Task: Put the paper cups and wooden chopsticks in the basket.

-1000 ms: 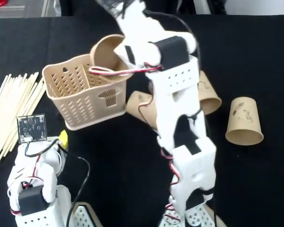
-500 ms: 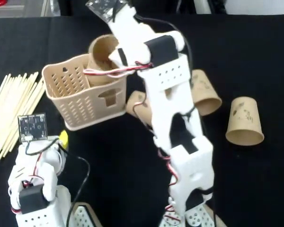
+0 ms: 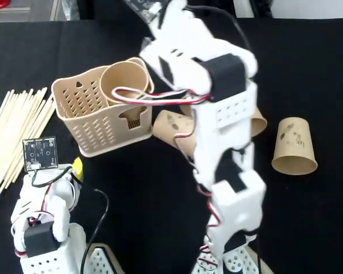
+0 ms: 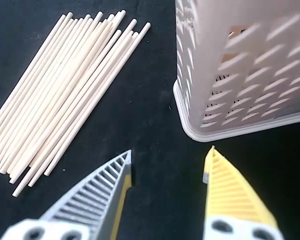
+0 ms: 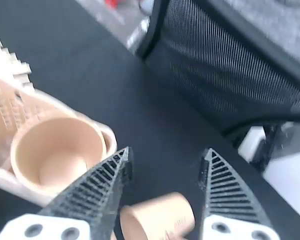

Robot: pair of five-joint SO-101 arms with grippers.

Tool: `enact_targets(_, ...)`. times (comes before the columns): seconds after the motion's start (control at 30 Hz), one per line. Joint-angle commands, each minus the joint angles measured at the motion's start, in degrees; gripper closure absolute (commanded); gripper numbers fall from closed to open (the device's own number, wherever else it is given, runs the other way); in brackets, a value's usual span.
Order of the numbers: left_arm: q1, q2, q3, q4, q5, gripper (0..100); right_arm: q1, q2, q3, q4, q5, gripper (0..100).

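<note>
left wrist view: left gripper [image 4: 170, 151] spread, empty, low over the surface [image 4: 150, 125] between the wooden chopsticks [image 4: 65, 85] and the basket [image 4: 240, 75], likely staged for chopsticks. right wrist and high views: right gripper [image 5: 167, 151] parted, empty, above a paper cup [image 5: 50, 150] standing in the basket; loose cups [image 3: 294, 145] sit outside.

The paper cup [image 3: 124, 80], held tilted above the basket [image 3: 97, 123] a second ago, now sits inside it with its mouth up (at the basket's right end). The right gripper [image 5: 166, 152] has let go, and its jaws stand apart above the cup. In the high view the right arm [image 3: 223, 85] swings toward the right of the frame, covering more of the lying cup [image 3: 260, 123] behind it.
</note>
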Motion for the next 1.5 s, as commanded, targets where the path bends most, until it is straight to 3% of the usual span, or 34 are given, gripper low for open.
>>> enact_targets(0.0, -0.1, -0.2, 0.0, -0.9, 0.2, 77, 1.8, -15.6, 24.6, 1.9, 9.1, 77.6)
enact_targets(0.13, -0.1, -0.2, 0.0, -0.8, 0.2, 77, 2.9, -34.7, 52.6, 0.6, 23.8, 77.6)
enact_targets(0.2, -0.1, -0.2, 0.0, -0.8, 0.2, 77, 5.5, -43.9, 64.8, -3.3, 27.3, 77.6)
enact_targets(0.43, -0.1, -0.2, 0.0, -0.6, 0.2, 77, 25.1, -67.5, 102.4, -19.9, 45.9, 77.6)
enact_targets(0.57, -0.1, -0.2, 0.0, -0.6, 0.2, 77, 34.5, -74.5, 125.8, -36.5, 57.4, 77.6)
enact_targets(0.83, -0.1, -0.2, 0.0, -0.6, 0.2, 77, 35.9, -81.6, 160.6, -81.5, 58.2, 77.3)
enact_targets(0.9, -0.1, -0.2, 0.0, -0.7, 0.2, 77, 35.2, -80.3, 163.7, -87.5, 58.2, 77.3)
enact_targets(1.0, -0.1, -0.2, 0.0, -0.8, 0.2, 77, 34.5, -75.9, 162.7, -88.6, 57.1, 77.3)
enact_targets(1.47, -0.1, -0.2, 0.0, -0.6, 0.2, 77, 34.6, -32.5, 133.8, -98.8, 48.4, 78.1)
